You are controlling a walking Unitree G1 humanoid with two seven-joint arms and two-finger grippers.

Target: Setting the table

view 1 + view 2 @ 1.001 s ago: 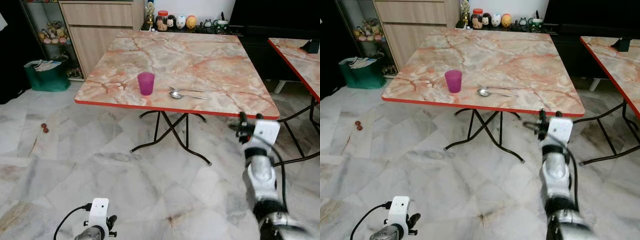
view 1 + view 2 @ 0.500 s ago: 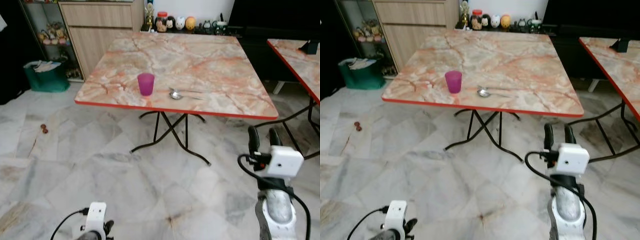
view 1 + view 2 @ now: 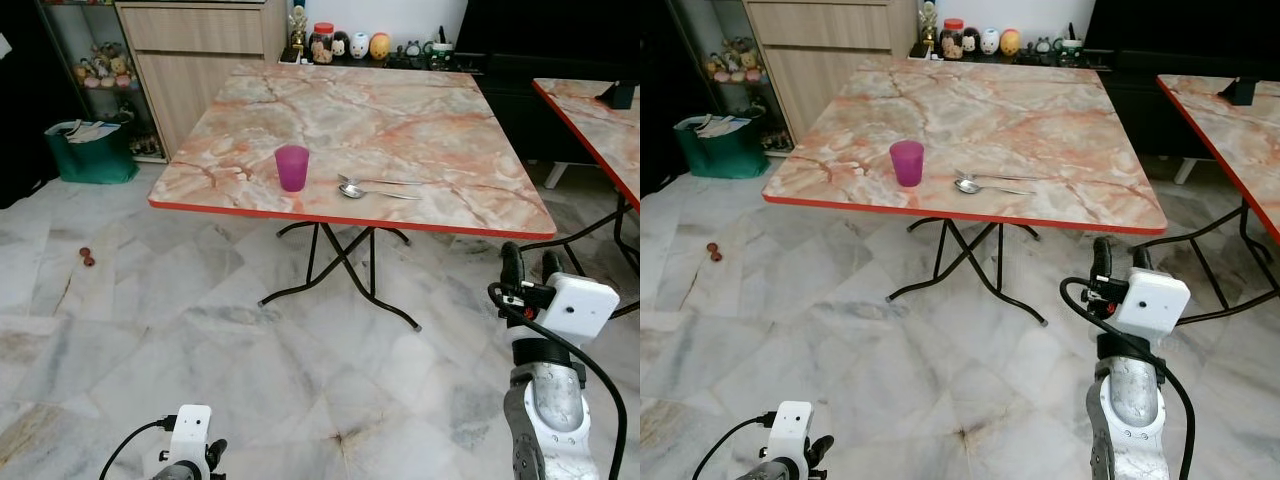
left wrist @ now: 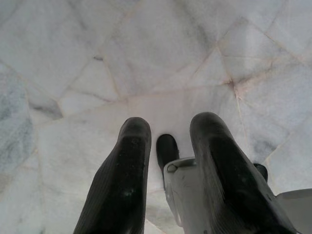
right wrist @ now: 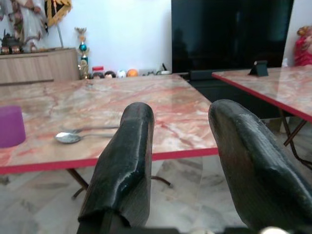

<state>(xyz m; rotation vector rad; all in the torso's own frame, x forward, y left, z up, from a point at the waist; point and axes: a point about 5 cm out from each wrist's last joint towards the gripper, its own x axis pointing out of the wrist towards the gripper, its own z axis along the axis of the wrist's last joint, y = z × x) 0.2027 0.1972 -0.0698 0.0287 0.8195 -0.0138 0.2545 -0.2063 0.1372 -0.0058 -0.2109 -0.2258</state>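
A purple cup stands near the front edge of the marble table. A metal spoon and a fork lie just to its right. My right gripper is raised in front of the table's near right corner, higher than the table top, fingers level and open with nothing between them. In the right wrist view the right gripper looks across the tabletop, with the cup and a spoon off to one side. My left gripper hangs low over the floor, open and empty.
Black folding legs cross under the table. A second marble table stands at the right. A wooden cabinet and a green bin are at the back left. Jars and figurines line the far side.
My right arm rose slightly. The left arm sank a little lower.
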